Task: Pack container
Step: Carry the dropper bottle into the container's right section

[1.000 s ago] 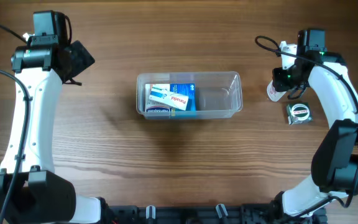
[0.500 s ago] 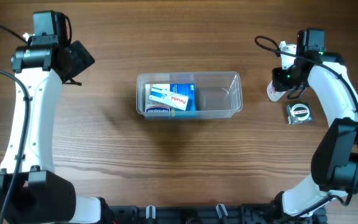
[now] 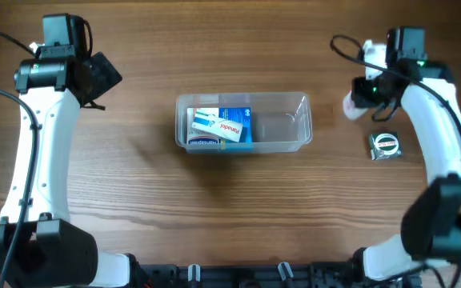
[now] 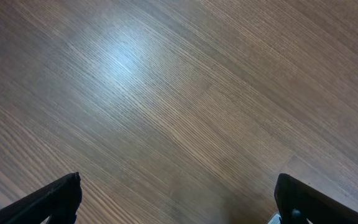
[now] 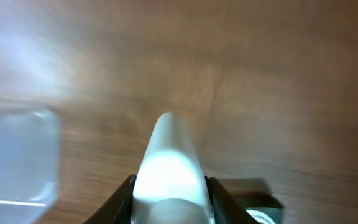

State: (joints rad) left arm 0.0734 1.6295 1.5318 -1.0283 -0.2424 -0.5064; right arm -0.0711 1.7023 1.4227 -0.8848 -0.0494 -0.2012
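The clear plastic container (image 3: 294,132) sits mid-table in the overhead view, with small blue and white boxes (image 3: 221,126) in its left half; its corner also shows in the right wrist view (image 5: 17,155). My right gripper (image 3: 366,100) is shut on a small white bottle (image 3: 350,107), held off the table to the right of the container. In the right wrist view the bottle (image 5: 169,168) fills the space between the jaws (image 5: 169,193). My left gripper (image 3: 94,80) is open and empty at the far left, over bare wood (image 4: 173,199).
A small dark packet with a round label (image 3: 386,145) lies on the table right of the container, below my right gripper; its edge shows in the right wrist view (image 5: 253,199). The tabletop is brown wood.
My right gripper has lifted the white bottle off the table and moved it slightly toward the far side. The left arm has not moved.
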